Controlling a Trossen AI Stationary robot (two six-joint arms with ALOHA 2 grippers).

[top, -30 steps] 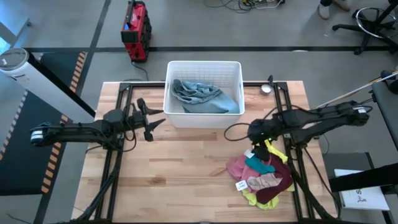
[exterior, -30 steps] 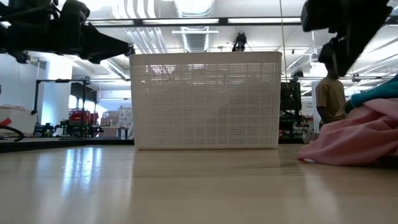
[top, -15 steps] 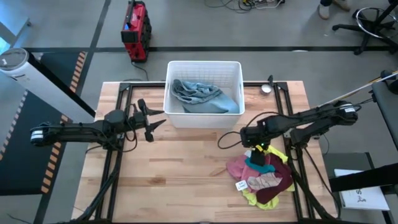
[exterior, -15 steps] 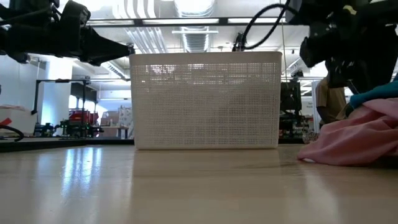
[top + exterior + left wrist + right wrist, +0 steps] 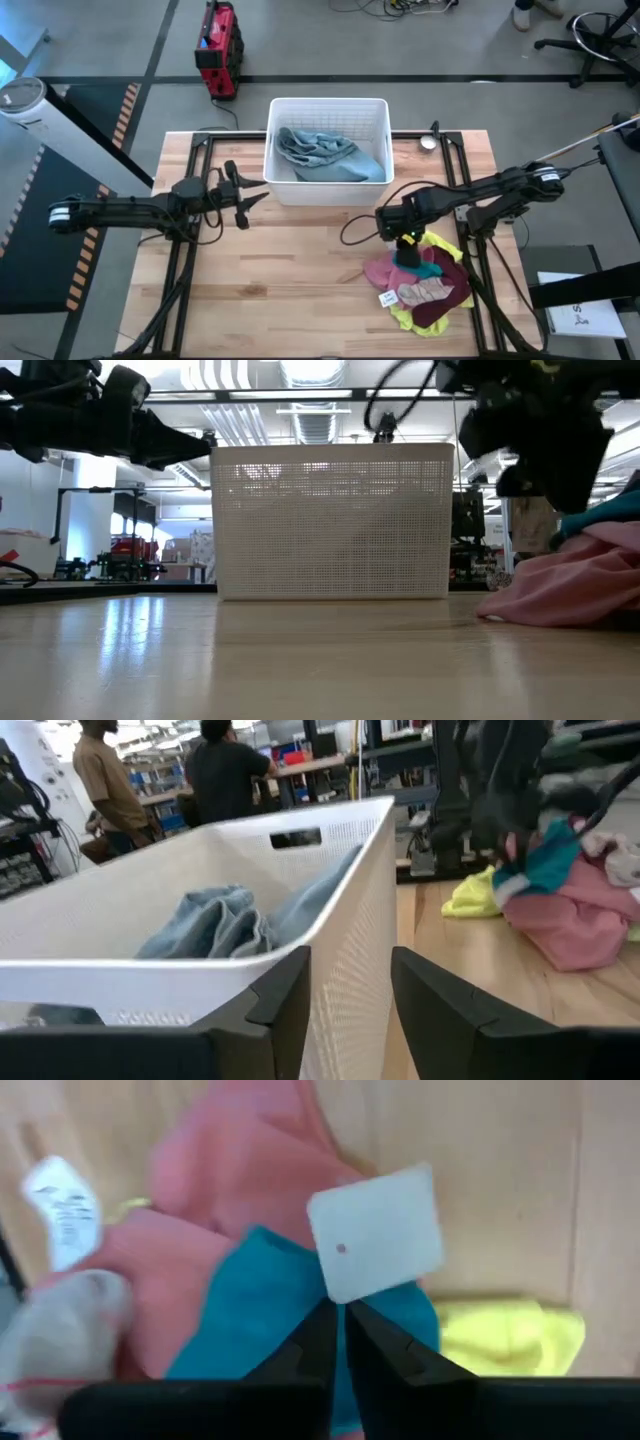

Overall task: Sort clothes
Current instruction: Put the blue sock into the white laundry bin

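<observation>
Your right gripper (image 5: 408,243) hangs directly over the pile of clothes (image 5: 425,283) at the right side of the table (image 5: 300,290). In the right wrist view its two fingers (image 5: 322,1342) stand almost together, with only a thin slit between them, and nothing is caught in that slit. Just ahead of the fingertips lies the teal garment (image 5: 270,1305), with a white square tag (image 5: 378,1245) resting on it right at the tips. The pink garment (image 5: 250,1180) spreads beyond the teal one, the yellow garment (image 5: 505,1335) shows to one side, and a second white label (image 5: 65,1210) lies on the pink cloth farther off.

Your left gripper (image 5: 245,198) waits just off the near left corner of the white basket (image 5: 372,110), clear of the table surface. Its fingers (image 5: 285,1005) are spread apart with a visible gap and hold nothing. The basket wall sits right in front of them, and the light blue garment (image 5: 325,155) lies bunched inside it.

From the low view, the pink cloth heaps on the table below your right gripper, well to the side of the basket.
</observation>
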